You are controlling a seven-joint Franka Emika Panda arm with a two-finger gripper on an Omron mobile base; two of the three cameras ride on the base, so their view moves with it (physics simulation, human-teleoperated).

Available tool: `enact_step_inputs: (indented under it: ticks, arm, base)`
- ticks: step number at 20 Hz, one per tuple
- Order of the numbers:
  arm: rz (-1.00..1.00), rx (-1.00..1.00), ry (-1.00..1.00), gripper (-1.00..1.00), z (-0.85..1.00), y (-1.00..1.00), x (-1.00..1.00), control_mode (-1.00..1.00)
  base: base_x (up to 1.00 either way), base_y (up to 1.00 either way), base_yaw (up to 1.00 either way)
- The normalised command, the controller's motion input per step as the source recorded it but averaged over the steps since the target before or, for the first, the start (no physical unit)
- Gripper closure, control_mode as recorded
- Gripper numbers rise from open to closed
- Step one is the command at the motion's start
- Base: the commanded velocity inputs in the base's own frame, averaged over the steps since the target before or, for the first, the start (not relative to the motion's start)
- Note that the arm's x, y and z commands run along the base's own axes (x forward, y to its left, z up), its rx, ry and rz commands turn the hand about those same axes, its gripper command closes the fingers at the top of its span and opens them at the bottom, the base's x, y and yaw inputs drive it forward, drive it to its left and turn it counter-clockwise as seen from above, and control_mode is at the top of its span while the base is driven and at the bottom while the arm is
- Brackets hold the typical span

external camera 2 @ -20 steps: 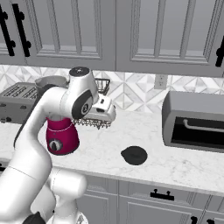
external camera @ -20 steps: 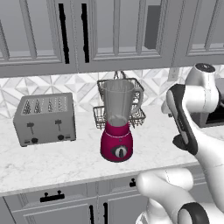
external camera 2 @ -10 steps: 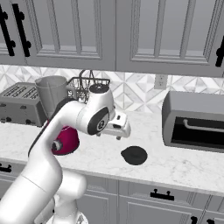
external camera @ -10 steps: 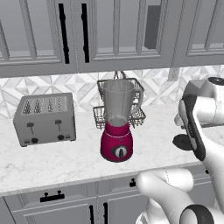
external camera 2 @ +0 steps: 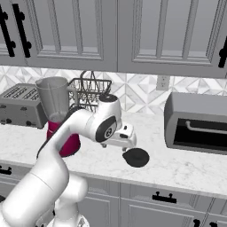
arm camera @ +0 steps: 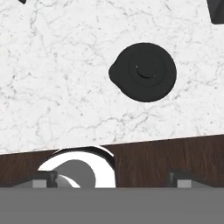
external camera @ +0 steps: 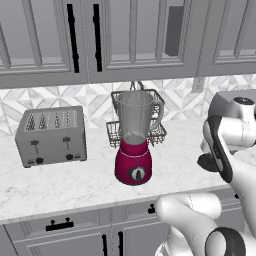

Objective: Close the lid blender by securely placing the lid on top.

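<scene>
Marble counter (external camera 2: 186,166) with the blender (external camera: 134,142) standing upright, jar mouth uncovered, in front of a wire basket (external camera: 117,131) and to the right of the toaster (external camera: 50,135). The lid (external camera 2: 136,157) lies flat on the counter, well apart from the blender on its right, between it and a grey oven (external camera 2: 197,123). In the hand view the lid (arm camera: 143,71) sits above the gripper (arm camera: 109,179), untouched; the fingertips (arm camera: 43,178) stand wide apart with nothing between them. In the right base view the gripper (external camera 2: 129,144) hangs just beside the lid.
</scene>
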Motion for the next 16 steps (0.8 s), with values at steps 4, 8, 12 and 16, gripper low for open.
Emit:
enact_step_inputs:
  ticks: [4, 8, 12, 16]
  arm:
    - [0.0, 0.0, 0.03, -1.0, -0.33, -0.32, 0.0, -1.0]
    - [0.0, 0.0, 0.02, -1.0, -0.34, -0.32, 0.05, -1.0]
    - [0.0, 0.0, 0.01, -1.0, -0.25, -0.25, 0.12, -1.0]
    - [0.0, 0.0, 0.0, -1.0, -0.14, -0.09, 0.13, -1.0]
  base:
    - [0.0, 0.0, 0.0]
    - [0.0, 0.0, 0.0]
    - [0.0, 0.0, 0.0]
    - [0.0, 0.0, 0.0]
